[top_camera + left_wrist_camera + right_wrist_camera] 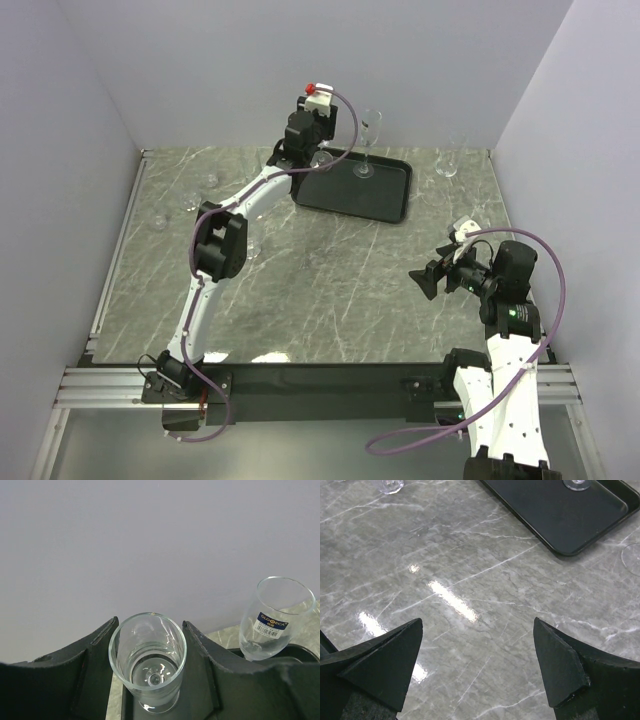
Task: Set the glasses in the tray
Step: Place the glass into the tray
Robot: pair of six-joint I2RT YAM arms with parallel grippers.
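My left gripper (150,623) is shut on a tall clear glass (148,666), one finger against each side of it. The glass stands upright, its foot low over the back-left corner of the black tray (345,195); I cannot tell whether it touches. Seen from above, that gripper (305,150) is at the same corner. A tall flute (368,140) stands in the tray, and a labelled glass bowl (274,620) shows to the right of my left fingers. Another flute (449,160) stands on the table right of the tray. My right gripper (428,280) (477,622) is open above bare marble, nothing between its fingers.
Small glasses (210,181) (160,221) stand on the marble table at the left, and one more (252,246) shows beside the left arm's elbow. The tray's near corner (560,525) lies ahead of the right gripper. White walls close in the back and both sides.
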